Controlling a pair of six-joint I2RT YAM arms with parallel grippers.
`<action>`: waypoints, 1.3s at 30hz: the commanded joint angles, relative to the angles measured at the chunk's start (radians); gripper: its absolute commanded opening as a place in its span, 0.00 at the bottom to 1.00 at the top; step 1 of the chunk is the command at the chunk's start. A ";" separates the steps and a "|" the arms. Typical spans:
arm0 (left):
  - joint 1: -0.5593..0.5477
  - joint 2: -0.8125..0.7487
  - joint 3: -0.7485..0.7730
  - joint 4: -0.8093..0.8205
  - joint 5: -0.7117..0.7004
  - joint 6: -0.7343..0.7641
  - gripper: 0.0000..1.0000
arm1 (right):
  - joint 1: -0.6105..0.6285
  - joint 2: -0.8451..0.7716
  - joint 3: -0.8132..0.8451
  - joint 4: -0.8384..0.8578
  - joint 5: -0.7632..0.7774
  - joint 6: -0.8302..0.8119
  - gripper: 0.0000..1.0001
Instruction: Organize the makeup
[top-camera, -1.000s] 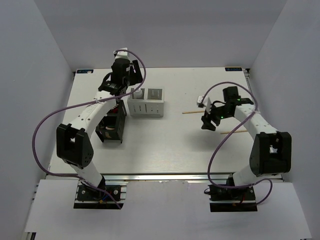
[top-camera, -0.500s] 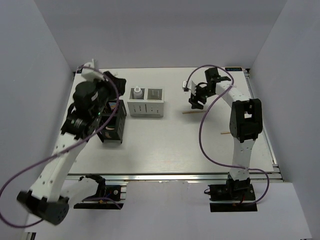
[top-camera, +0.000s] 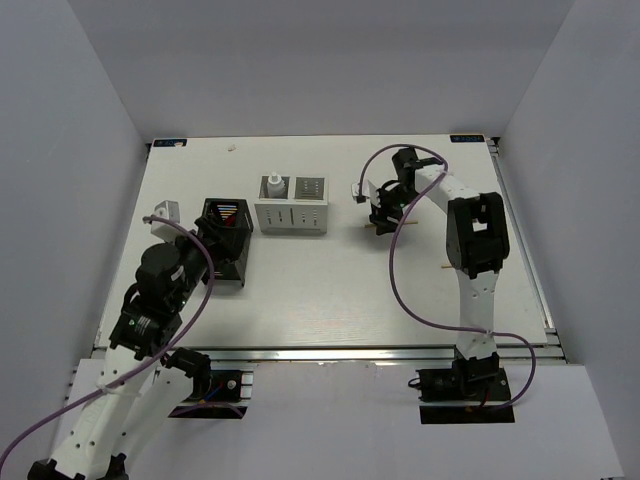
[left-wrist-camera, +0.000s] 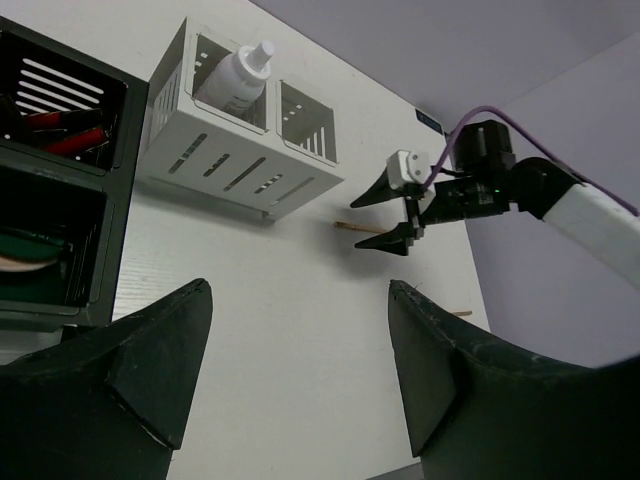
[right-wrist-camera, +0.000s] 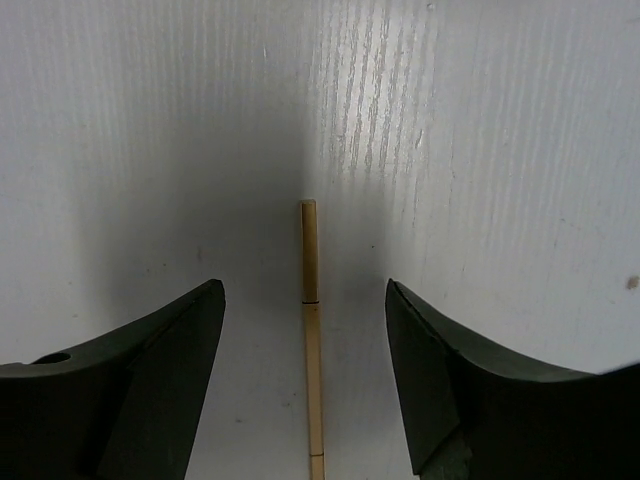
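A thin wooden stick (right-wrist-camera: 311, 300) lies on the table between the open fingers of my right gripper (right-wrist-camera: 302, 287), which hovers low over it at the far middle (top-camera: 383, 212). A second stick (top-camera: 450, 266) lies further right. A white bottle (left-wrist-camera: 240, 72) stands in the left compartment of the white box (top-camera: 305, 217). Red-and-black tubes (left-wrist-camera: 60, 130) lie in the black holder (top-camera: 240, 268), with a round pad (left-wrist-camera: 25, 255) on a lower shelf. My left gripper (left-wrist-camera: 300, 300) is open and empty, drawn back at the near left beside the holder.
The white box and the black holder stand side by side at the far left of the table. White walls close in on the left, right and back. A purple cable loops along each arm.
The left arm has pulled back from the white box to the near left, leaving the bottle standing in it. The right gripper has swung left and away to hover over the far stick.
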 joint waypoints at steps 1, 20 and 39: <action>-0.003 -0.042 0.003 -0.029 -0.007 -0.047 0.80 | 0.000 0.034 0.064 -0.037 0.010 -0.030 0.70; -0.003 -0.041 -0.005 -0.037 -0.001 -0.038 0.82 | 0.008 0.114 0.031 -0.229 0.229 -0.110 0.29; -0.003 -0.073 -0.025 0.001 0.013 -0.070 0.82 | 0.017 -0.344 0.001 0.460 -0.433 0.646 0.00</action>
